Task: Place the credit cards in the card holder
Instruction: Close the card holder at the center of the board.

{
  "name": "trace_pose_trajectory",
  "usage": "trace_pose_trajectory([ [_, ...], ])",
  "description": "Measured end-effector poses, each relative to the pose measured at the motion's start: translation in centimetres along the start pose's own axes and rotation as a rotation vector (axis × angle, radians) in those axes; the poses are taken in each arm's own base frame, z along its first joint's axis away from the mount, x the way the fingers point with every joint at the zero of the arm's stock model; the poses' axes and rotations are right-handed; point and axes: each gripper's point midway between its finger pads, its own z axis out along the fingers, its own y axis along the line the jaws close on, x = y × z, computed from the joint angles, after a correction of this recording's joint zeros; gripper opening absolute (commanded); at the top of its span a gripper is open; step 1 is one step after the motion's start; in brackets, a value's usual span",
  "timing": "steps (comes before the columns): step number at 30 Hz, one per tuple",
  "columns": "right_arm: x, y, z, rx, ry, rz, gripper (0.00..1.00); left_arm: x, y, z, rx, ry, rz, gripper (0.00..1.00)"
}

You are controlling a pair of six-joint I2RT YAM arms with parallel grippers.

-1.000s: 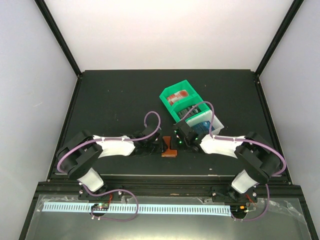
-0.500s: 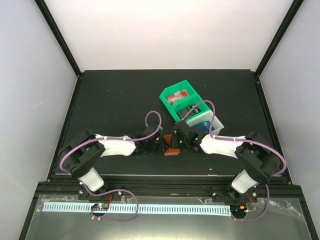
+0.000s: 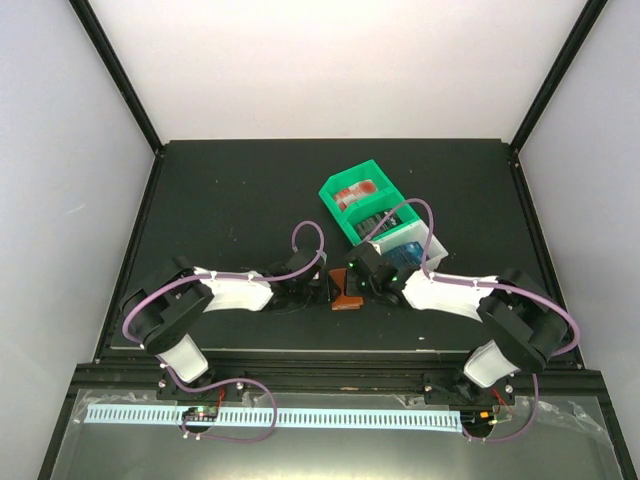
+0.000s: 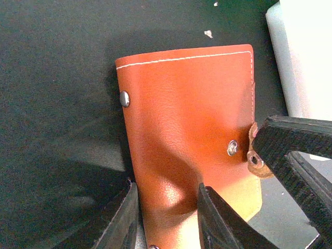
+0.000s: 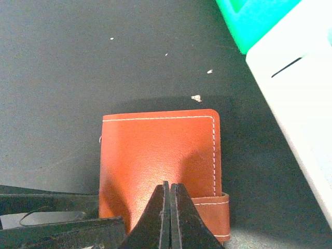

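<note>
The brown leather card holder lies on the black table between both grippers. My left gripper grips its near end, one finger at its left edge and one on its face. My right gripper is shut, its fingertips over the holder, pinching the strap. The strap's snap end sits at the right gripper's fingertip in the left wrist view. Red cards and dark cards lie in the green bin; blue cards lie in the white bin.
The green bin and white bin stand just behind and right of the holder. They also show in the right wrist view, green and white. The white bin's corner is close to the holder.
Both grippers stay at the card holder. The right gripper and the holder have shifted slightly to the right and back.
</note>
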Motion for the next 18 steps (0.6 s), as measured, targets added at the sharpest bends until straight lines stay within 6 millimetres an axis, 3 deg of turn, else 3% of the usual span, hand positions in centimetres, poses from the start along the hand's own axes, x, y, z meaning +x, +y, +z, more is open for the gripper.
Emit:
trace_pose_trajectory([
  [18, 0.3, 0.0, 0.9, 0.018, 0.021, -0.028, 0.01, 0.0, -0.1, 0.1, 0.007, 0.0, 0.001, 0.34],
])
